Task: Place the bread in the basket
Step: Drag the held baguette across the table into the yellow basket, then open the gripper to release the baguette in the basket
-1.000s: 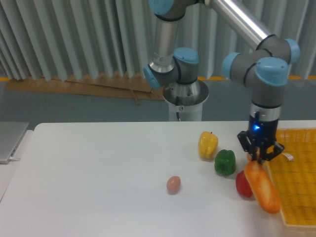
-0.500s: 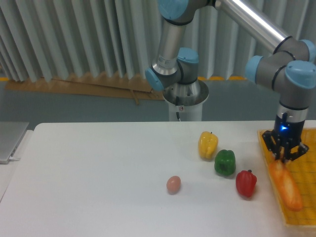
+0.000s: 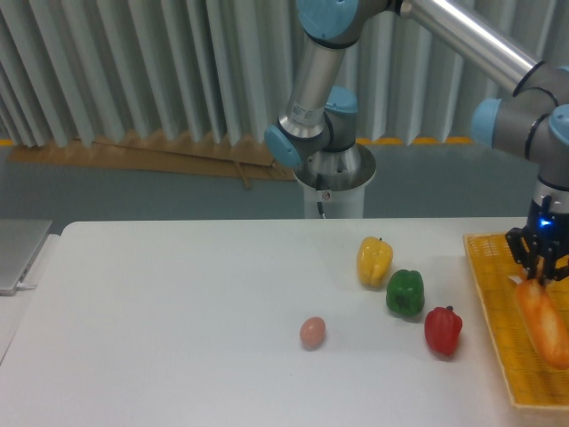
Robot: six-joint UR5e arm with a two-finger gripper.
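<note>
At the right edge of the frame the tool [image 3: 540, 269] is clamped on the upper end of the bread [image 3: 542, 309], which hangs tilted over the basket [image 3: 494, 311]. To finish well, I judge it should lower until the loaf lies flat inside the low rim, then let go. The bread is a slim orange-golden baguette; the basket is flat yellow-orange weave.

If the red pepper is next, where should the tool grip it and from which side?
Probably from straight above, closing across the body of the red pepper just below its stem. It lies on its side on the table with the stem to the back. The green pepper sits close at its upper left, so set the fingers along the other diagonal.
</note>
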